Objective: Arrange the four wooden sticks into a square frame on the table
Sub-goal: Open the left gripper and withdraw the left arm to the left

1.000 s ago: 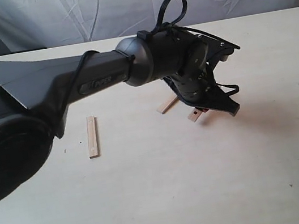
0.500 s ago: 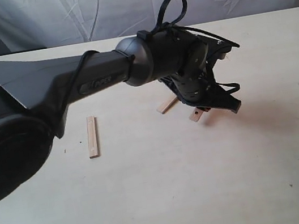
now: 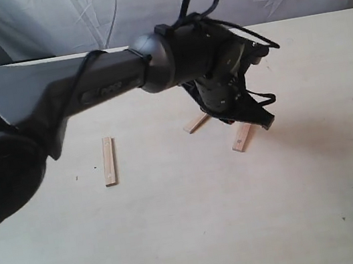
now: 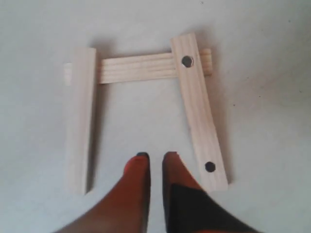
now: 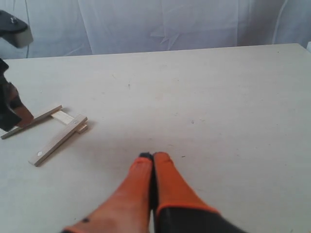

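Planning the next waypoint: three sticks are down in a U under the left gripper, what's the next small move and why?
Probably lift the left gripper clear and head for the lone stick lying apart from the rest. The gripper looks nearly shut and empty, hanging over the U of three sticks: a crosspiece with two side pieces resting over its ends. The side opposite the crosspiece is open, so the fourth stick is needed to close the square.

We see a robot test bench, likely a lab: a bare cream table (image 3: 194, 237), a creased white cloth backdrop (image 3: 142, 5) hung behind it, and a black robot arm (image 3: 88, 92) reaching across
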Controlling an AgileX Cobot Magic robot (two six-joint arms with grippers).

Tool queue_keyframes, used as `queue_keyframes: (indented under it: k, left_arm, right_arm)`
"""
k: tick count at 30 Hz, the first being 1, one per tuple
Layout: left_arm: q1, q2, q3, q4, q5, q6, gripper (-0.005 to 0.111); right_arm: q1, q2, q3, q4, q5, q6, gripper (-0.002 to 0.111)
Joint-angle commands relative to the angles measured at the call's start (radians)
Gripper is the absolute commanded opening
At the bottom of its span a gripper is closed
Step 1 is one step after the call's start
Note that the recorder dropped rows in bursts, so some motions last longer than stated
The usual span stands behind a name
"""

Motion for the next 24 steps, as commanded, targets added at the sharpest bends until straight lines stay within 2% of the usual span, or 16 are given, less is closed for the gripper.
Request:
queue_keyframes:
  k: [1,5,10,15,24]
  left_arm:
    - [0.001,-0.094,-0.007,0.053,0.080,-0.002,0.000]
    - [0.020,-0.161,0.000,0.051,0.162,-0.004,0.000]
    - [0.077,-0.284,0.090,0.029,0.210,-0.006,0.000]
    - [0.162,-0.438,0.256,-0.080,0.132,0.000,0.000]
    - [0.310,-0.735,0.627,-0.106,-0.021,-0.003,0.000]
  right_arm:
    - [-0.006,-0.006,0.002,-0.001,-0.014,0.000,0.000]
    - [-0.006,-0.006,0.002,-0.001,-0.014,0.000,0.000]
    - [-0.006,-0.006,0.002,-0.001,-0.014,0.000,0.000]
    - [-0.006,-0.006,0.002,-0.001,-0.014,0.000,0.000]
    - [-0.006,-0.006,0.002,-0.001,-0.014,0.000,0.000]
